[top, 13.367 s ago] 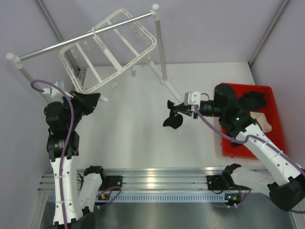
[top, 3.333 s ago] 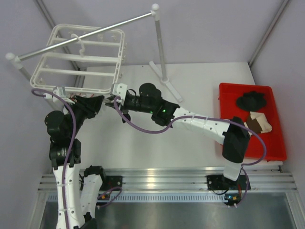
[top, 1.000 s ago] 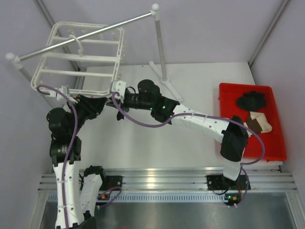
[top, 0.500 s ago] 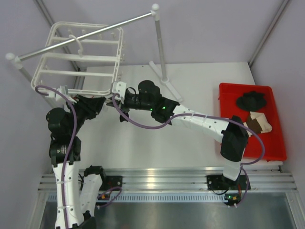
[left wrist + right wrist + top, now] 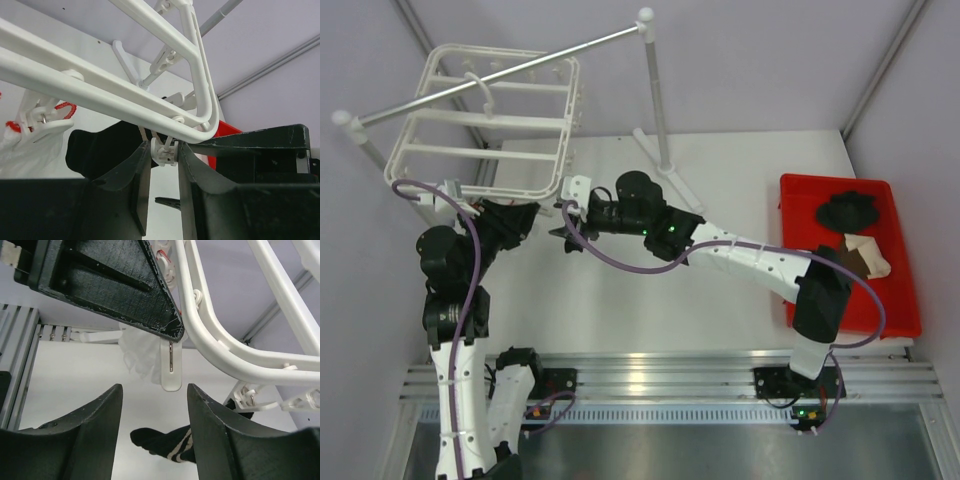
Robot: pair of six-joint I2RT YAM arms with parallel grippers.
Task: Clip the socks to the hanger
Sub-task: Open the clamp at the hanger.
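The white hanger (image 5: 490, 119) hangs from the rail at the back left. Under its near corner, my left gripper (image 5: 532, 212) is shut on a small white clip (image 5: 164, 150), pinched between the fingertips. My right gripper (image 5: 564, 218) is just to the right of it, open, with nothing between its fingers (image 5: 200, 405). The same clip's lower end (image 5: 170, 367) hangs ahead of its gap. One black sock with white stripes (image 5: 167, 445) shows below and beyond that clip, free of my right fingers. I cannot tell whether it hangs or lies on the table. More dark socks (image 5: 850, 210) sit in the red bin.
A grey metal rail (image 5: 510, 70) on upright poles (image 5: 655, 90) carries the hanger, with one foot on the table behind my right arm. The red bin (image 5: 910, 265) stands at the right edge and also holds a tan item (image 5: 868, 258). White crumpled plastic (image 5: 140, 352) hangs near the clip.
My right gripper has opened and drawn back a little to the right, letting go of the sock. My left gripper has closed slightly on the clip and stayed in place.
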